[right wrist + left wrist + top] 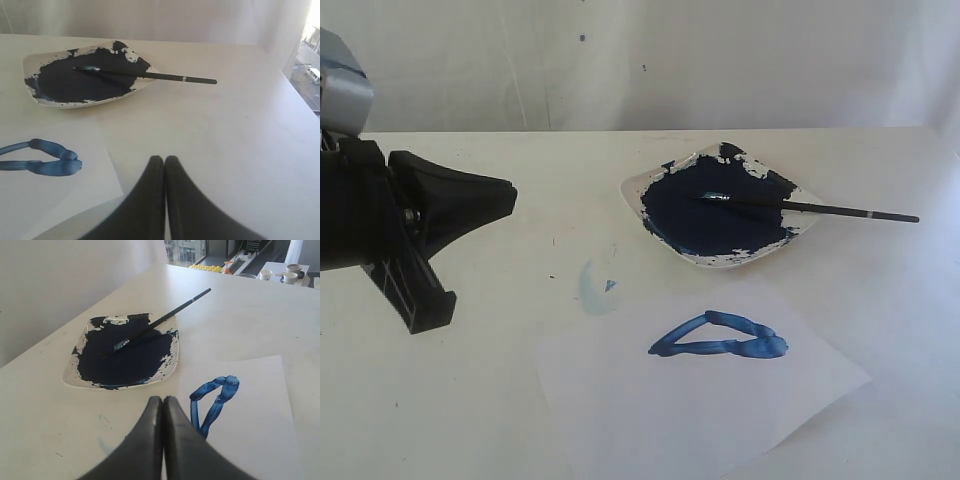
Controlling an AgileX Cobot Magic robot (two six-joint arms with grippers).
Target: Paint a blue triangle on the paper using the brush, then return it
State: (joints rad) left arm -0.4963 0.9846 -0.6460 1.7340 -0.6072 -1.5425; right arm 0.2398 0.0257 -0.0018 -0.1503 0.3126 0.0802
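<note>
A glossy blue triangle [720,337] [214,402] [42,157] is painted on the white paper [700,410] [255,430] [45,200] near the table's front. The black-handled brush [810,207] [160,320] [150,75] lies across the paint dish [800,190] [72,377] [40,97], its tip in the dark blue paint and its handle sticking out over the rim. No gripper touches it. My left gripper [505,195] [163,400] hangs shut and empty at the left, above the table. My right gripper [164,160] is shut and empty, out of the exterior view.
A faint pale-blue smudge [597,288] marks the table left of the paper. Cups and small items [287,274] stand far off beyond the table. A pale wall [640,60] backs the table.
</note>
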